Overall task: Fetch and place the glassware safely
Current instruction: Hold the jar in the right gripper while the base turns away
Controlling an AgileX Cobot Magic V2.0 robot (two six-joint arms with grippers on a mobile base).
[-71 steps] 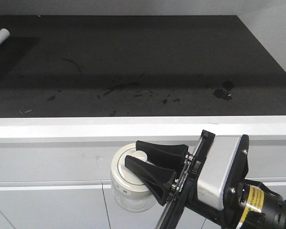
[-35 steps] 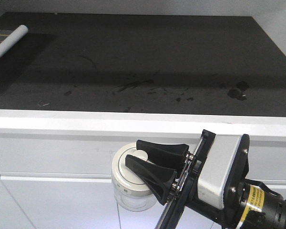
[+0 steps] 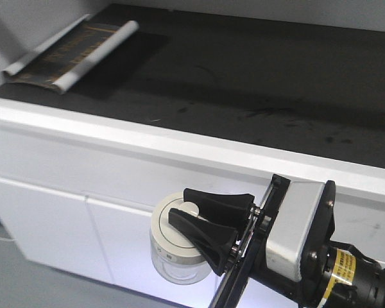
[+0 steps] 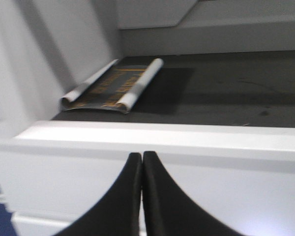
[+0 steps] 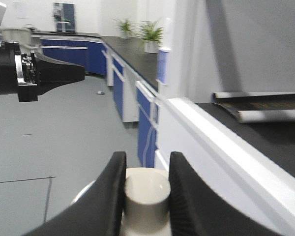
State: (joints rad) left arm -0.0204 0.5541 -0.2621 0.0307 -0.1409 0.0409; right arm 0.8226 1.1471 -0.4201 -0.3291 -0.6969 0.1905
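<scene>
Glassware [image 3: 168,249] — a small squat clear glass jar with a cream-white knobbed lid — hangs at 6 o'clock, short of the black-topped white desk [image 3: 179,149]. Our right fingers [image 3: 212,204] clench its knob, we judge to carry it upright; our left fingers [image 4: 120,201] are pressed together, empty.

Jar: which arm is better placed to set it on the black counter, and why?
Right: the right pincer grips the jar by its lid knob, in front of the counter; the left pincer is shut, empty.

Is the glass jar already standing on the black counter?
No, the right gripper holds the jar in the air, in front of the white cabinet.
</scene>
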